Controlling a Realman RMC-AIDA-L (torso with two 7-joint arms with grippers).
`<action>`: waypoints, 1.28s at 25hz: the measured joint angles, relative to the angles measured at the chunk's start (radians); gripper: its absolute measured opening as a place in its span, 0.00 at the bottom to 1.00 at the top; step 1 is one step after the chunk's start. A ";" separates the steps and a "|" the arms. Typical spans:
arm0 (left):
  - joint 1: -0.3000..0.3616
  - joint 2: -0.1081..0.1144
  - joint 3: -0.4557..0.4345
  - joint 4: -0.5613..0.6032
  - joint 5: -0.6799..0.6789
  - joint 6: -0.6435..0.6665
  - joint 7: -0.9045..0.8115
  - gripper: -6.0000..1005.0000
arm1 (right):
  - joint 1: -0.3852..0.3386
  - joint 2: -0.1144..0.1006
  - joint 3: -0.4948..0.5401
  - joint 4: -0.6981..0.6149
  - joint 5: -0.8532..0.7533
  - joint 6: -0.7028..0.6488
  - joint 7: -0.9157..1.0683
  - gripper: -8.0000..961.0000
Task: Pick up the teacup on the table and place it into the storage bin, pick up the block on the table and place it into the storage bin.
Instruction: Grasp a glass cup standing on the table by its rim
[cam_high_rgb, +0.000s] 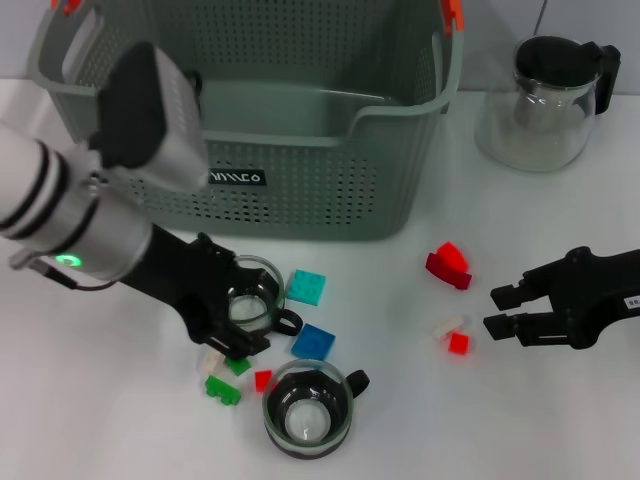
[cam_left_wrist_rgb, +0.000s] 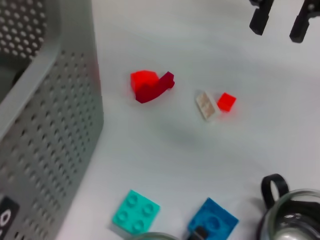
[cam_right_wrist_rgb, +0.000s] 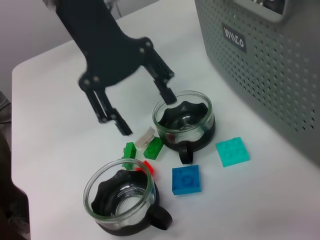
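Two glass teacups with black bases stand on the white table. One teacup (cam_high_rgb: 250, 300) (cam_right_wrist_rgb: 185, 120) lies below my left gripper (cam_high_rgb: 235, 300) (cam_right_wrist_rgb: 145, 111), which is open; one fingertip (cam_right_wrist_rgb: 167, 95) is at its rim. The other teacup (cam_high_rgb: 305, 405) (cam_right_wrist_rgb: 122, 200) (cam_left_wrist_rgb: 295, 217) stands nearer the front. Around them lie a teal block (cam_high_rgb: 305, 287) (cam_left_wrist_rgb: 136, 211), a blue block (cam_high_rgb: 313, 342) (cam_left_wrist_rgb: 212, 220) and green blocks (cam_high_rgb: 222, 388). The grey-green storage bin (cam_high_rgb: 300, 190) (cam_left_wrist_rgb: 65, 125) stands behind. My right gripper (cam_high_rgb: 505, 310) (cam_left_wrist_rgb: 280, 20) hovers open at the right.
A glass teapot (cam_high_rgb: 545, 100) stands at the back right. A red block cluster (cam_high_rgb: 448, 265) (cam_left_wrist_rgb: 150, 85) and a white block with a small red one (cam_high_rgb: 452, 335) (cam_left_wrist_rgb: 206, 106) lie between the cups and my right gripper.
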 joint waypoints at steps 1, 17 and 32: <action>0.002 0.000 0.021 -0.003 0.002 -0.016 0.001 0.81 | 0.001 0.001 0.000 0.000 0.000 0.000 0.000 0.43; -0.007 0.000 0.196 -0.072 0.112 -0.079 -0.127 0.81 | -0.002 -0.001 0.008 0.005 -0.002 -0.001 0.013 0.43; -0.024 -0.002 0.216 -0.088 0.122 -0.143 -0.160 0.64 | -0.003 0.000 0.009 0.013 -0.002 -0.001 0.013 0.43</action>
